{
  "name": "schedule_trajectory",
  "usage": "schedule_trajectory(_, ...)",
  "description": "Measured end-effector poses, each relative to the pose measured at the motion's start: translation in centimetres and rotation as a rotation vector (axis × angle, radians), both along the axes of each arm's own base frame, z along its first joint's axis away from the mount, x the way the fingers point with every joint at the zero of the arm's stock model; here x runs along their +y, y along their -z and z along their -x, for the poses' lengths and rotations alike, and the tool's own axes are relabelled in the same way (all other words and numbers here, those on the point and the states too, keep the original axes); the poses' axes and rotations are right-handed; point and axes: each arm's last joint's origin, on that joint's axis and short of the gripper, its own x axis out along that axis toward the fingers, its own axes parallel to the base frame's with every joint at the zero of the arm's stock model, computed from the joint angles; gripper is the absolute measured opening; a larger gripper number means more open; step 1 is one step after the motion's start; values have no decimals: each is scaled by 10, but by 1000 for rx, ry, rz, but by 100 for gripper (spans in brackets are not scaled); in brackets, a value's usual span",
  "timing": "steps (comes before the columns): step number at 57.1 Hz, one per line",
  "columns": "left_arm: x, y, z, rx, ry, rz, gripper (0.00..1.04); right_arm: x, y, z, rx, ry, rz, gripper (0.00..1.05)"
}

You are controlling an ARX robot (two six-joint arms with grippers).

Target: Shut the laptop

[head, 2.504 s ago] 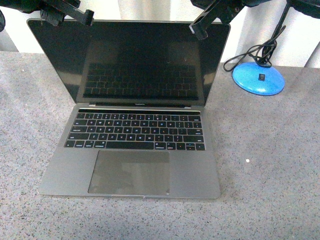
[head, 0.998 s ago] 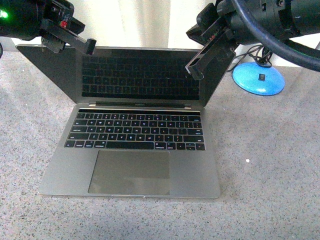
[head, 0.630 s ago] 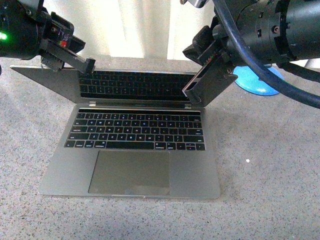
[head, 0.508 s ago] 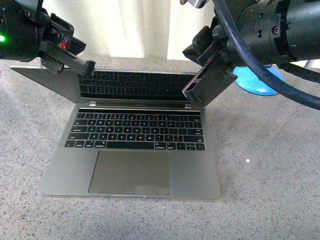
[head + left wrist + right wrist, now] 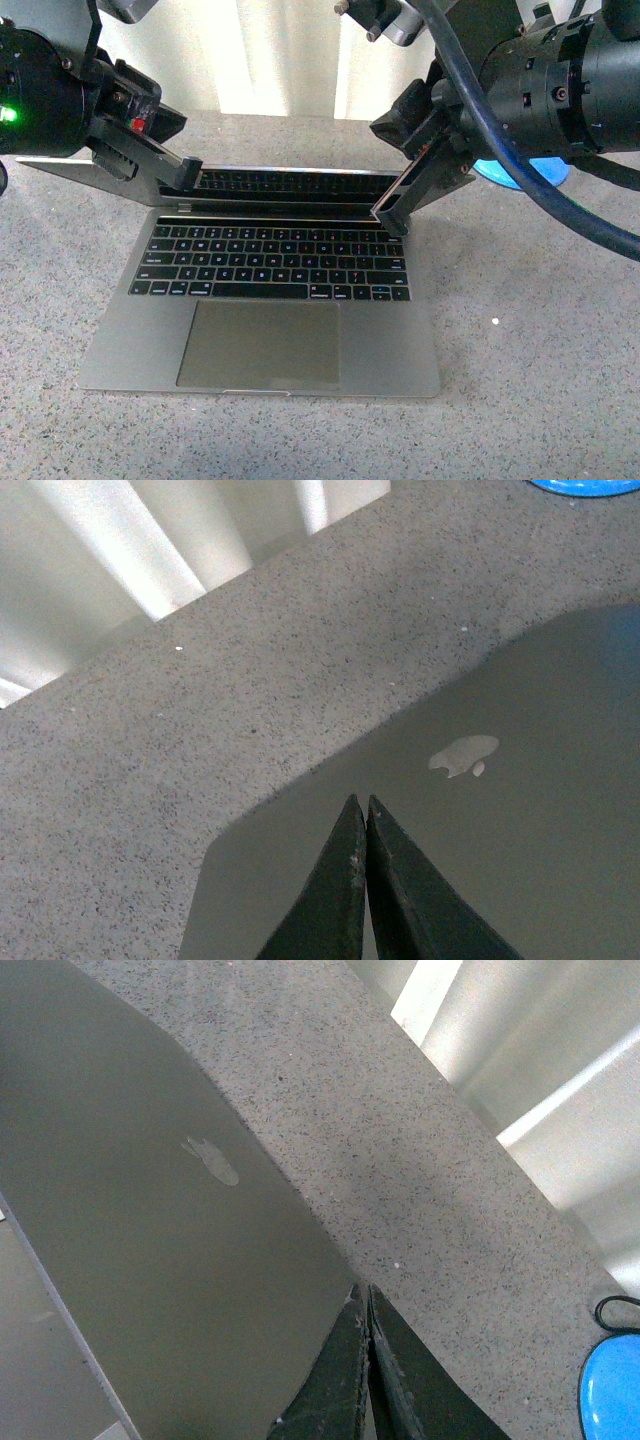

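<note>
**A:** Looking across the table [image 5: 540,400]: the laptop [image 5: 260,340] sits mid-surface, base flat, lid [image 5: 540,880] still raised high above the keyboard [image 5: 270,262], with a wide wedge open.

**B:** And the arms?

**A:** Left gripper [image 5: 190,168] on the lid's left part, right gripper [image 5: 392,215] near its right corner. Both have fingers pinched together, holding nothing, just bearing on the metal.

**B:** So the closing push is well along?

**A:** Not yet. Next it needs an even, gentle press until lid meets base. The logo [image 5: 463,755] faces up.
</note>
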Motion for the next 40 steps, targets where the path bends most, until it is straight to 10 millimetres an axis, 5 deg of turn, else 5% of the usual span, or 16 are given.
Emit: schedule_trajectory(40, -4, 14, 20, 74, 25, 23, 4, -1, 16, 19, 53, 2, 0, 1)
